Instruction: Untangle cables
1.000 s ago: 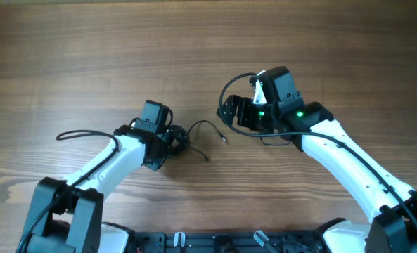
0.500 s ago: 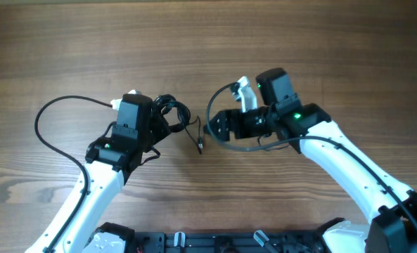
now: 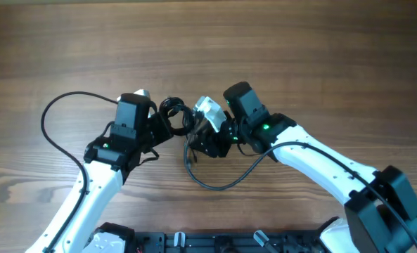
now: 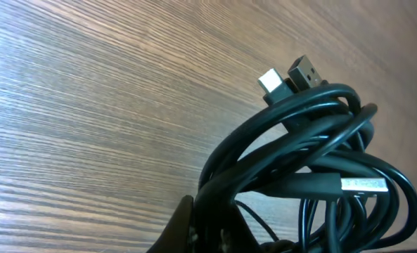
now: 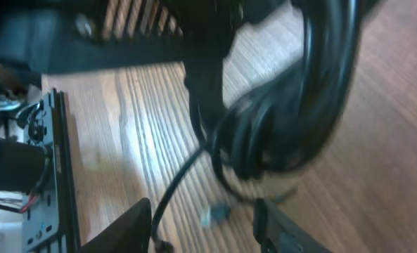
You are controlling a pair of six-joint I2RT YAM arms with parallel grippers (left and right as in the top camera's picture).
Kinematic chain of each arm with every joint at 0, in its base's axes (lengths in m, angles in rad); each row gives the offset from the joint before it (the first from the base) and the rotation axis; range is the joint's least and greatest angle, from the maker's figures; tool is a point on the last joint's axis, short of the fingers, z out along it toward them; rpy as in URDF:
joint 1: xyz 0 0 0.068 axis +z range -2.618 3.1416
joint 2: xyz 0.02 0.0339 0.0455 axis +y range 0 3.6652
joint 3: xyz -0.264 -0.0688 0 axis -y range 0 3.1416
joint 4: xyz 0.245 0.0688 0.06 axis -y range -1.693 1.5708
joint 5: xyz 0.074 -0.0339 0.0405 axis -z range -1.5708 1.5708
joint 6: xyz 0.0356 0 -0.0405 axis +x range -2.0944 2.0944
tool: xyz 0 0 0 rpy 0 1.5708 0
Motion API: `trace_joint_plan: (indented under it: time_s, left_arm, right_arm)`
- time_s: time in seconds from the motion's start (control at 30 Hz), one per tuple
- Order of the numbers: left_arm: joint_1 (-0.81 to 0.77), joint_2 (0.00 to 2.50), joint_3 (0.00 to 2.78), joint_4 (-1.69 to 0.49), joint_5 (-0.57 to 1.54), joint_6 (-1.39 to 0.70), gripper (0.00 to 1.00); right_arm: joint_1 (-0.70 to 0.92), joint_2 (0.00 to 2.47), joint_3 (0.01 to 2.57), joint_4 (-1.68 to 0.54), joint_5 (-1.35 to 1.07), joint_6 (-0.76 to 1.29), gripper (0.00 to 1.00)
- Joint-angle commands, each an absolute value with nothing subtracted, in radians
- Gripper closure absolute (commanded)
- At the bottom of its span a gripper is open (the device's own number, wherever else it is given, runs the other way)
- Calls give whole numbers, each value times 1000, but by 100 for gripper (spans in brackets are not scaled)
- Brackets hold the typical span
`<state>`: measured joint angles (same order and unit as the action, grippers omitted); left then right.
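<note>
**Jaw state.** The left jaws are closed on the cables (image 4: 313, 161). Two dark fingers show, at the bottom edge of the left wrist view beneath the coils. The right jaws stand apart, with fingers (image 5: 134, 225) on either side of a thin trailing strand (image 5: 176, 179), gripping nothing that can be seen.

**Location.** The cables form one knotted bundle of black loops held up above the desk (image 3: 278, 42) near its middle, slightly left of centre, between the two sets of jaws. Two plug ends (image 4: 292, 76) project from the top of the bundle.

**Handling (judged).** The wire is probably light, limp and smooth-jacketed, so it will slide through a loose grip, and the loops will tighten if pulled hard. Take hold of a free strand just behind a plug, where the stiffer body resists slipping, and draw gently.

**Not determinable.**
- The right wrist view is blurred.
- The crossings inside the knot are hidden.
- The dark loop (image 3: 215, 186) under the right arm may be arm wiring or a task strand.
</note>
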<state>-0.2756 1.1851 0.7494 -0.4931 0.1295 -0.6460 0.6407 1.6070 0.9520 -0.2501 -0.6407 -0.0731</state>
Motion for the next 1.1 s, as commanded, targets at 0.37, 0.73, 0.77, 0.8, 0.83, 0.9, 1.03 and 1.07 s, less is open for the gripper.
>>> trace_joint_plan:
  time_s: [0.37, 0.73, 0.77, 0.8, 0.83, 0.9, 1.03, 1.07]
  left_arm:
    - [-208, 1163, 773, -490, 283, -527, 96]
    - [-84, 1163, 773, -497, 421, -530, 96]
    - [-84, 1163, 773, -497, 431, -529, 96]
    - [-83, 1163, 773, -498, 428, -527, 96]
    - [-78, 1163, 773, -498, 415, -528, 96]
    - [-43, 1163, 773, -505, 361, -532, 96]
    - [105, 1163, 773, -516, 347, -574, 96]
    - [133, 1163, 773, -520, 352, -594, 96]
  right_arm:
    - [621, 1684, 951, -200, -213, -109, 25]
    - [588, 1782, 951, -134, -468, -79, 25]
    - [588, 1810, 951, -110, -490, -76, 26]
    - [587, 1838, 951, -76, -515, -67, 27]
    - [582, 1854, 951, -50, -526, -25, 27]
    - [567, 1857, 951, -41, -526, 25, 26]
    - [509, 1857, 951, -46, -526, 67, 1]
    - [492, 1857, 951, -46, -528, 90, 0]
